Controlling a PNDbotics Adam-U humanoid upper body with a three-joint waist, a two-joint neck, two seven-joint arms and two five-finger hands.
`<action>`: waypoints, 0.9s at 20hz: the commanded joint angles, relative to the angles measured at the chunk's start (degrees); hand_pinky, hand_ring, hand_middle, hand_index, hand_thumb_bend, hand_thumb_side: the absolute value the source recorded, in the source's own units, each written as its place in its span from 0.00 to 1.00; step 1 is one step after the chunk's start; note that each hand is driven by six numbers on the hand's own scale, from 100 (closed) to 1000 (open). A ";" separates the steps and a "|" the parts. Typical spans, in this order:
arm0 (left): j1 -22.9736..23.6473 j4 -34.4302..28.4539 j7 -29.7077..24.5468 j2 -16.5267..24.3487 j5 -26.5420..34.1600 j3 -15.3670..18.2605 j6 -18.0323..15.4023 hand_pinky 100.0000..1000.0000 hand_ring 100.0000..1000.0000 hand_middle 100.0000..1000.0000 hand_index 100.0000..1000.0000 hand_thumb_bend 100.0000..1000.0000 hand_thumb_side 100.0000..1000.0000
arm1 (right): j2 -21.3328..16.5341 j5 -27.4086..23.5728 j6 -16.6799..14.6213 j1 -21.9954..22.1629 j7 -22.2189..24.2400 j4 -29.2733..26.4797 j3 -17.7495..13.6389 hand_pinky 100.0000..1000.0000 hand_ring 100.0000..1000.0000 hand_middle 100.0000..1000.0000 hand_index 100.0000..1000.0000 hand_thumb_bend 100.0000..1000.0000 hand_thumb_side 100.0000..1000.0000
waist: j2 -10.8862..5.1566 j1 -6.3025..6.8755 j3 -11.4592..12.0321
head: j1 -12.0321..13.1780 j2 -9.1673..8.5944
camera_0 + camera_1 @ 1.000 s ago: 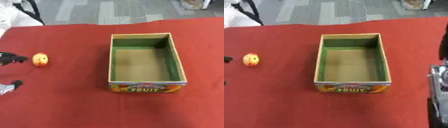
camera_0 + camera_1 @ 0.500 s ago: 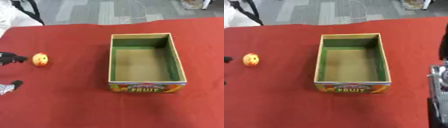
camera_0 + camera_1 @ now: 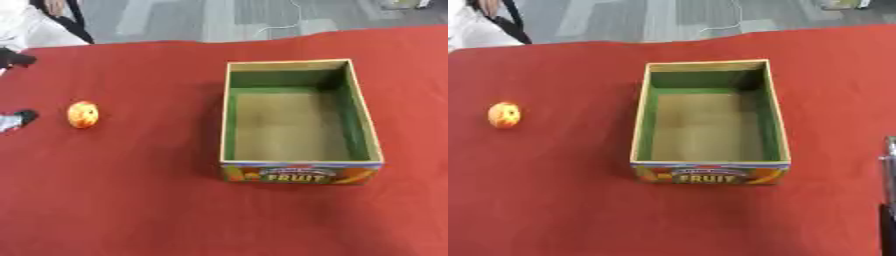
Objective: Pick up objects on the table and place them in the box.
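The small round orange-red fruit (image 3: 83, 114) lies on the red cloth just right of the left hand (image 3: 16, 120), whose finger state I cannot tell; the open cardboard fruit box (image 3: 302, 170) sits farther right; likely light, smooth, prone to rolling; grasp across its middle.

I see the box (image 3: 302, 120) sitting on the surface (image 3: 131, 200) slightly right of centre, its labelled end toward me. The fruit (image 3: 83, 114) lies on the surface well apart to the box's left. My left hand (image 3: 13, 120) shows at the left edge, just beside the fruit.
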 commanded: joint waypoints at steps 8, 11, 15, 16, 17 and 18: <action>-3.36 9.88 5.09 3.96 1.13 0.00 -3.61 0.61 0.78 0.81 1.00 0.26 0.72 | -1.19 -0.22 0.06 -0.54 -0.06 -1.15 -0.42 0.83 0.84 0.58 0.80 0.00 1.00 | -1.03 -0.05 0.34 | -0.21 -0.47; -3.39 10.47 5.56 4.10 1.26 0.18 -4.02 0.61 0.78 0.81 1.00 0.25 0.72 | -1.19 -0.23 0.05 -0.51 -0.05 -1.15 -0.42 0.83 0.84 0.58 0.80 0.00 1.00 | -1.05 -0.04 0.38 | -0.23 -0.46; -3.04 10.35 5.23 4.26 1.97 0.20 -4.64 0.61 0.78 0.81 1.00 0.23 0.73 | -1.11 -0.31 -0.02 -0.42 -0.02 -1.15 -0.41 0.83 0.85 0.58 0.80 0.00 1.00 | -1.15 -0.01 0.42 | -0.20 -1.03; -3.02 10.24 4.88 4.26 2.26 0.13 -4.91 0.61 0.78 0.81 1.00 0.24 0.73 | -1.11 -0.35 -0.03 -0.40 -0.01 -1.15 -0.42 0.83 0.85 0.58 0.80 0.00 1.00 | -1.14 -0.01 0.40 | -0.18 -1.09; -3.08 10.14 4.48 4.23 2.59 -0.02 -5.21 0.61 0.78 0.81 1.00 0.24 0.74 | -1.11 -0.39 -0.03 -0.41 0.01 -1.15 -0.42 0.83 0.85 0.58 0.80 0.00 1.00 | -1.11 -0.02 0.37 | -0.14 -1.08; -3.26 10.08 3.95 4.18 3.04 -0.32 -5.63 0.61 0.78 0.81 1.00 0.24 0.74 | -1.12 -0.43 -0.03 -0.45 0.04 -1.15 -0.40 0.83 0.85 0.58 0.80 0.00 1.00 | -1.07 -0.03 0.32 | -0.07 -1.06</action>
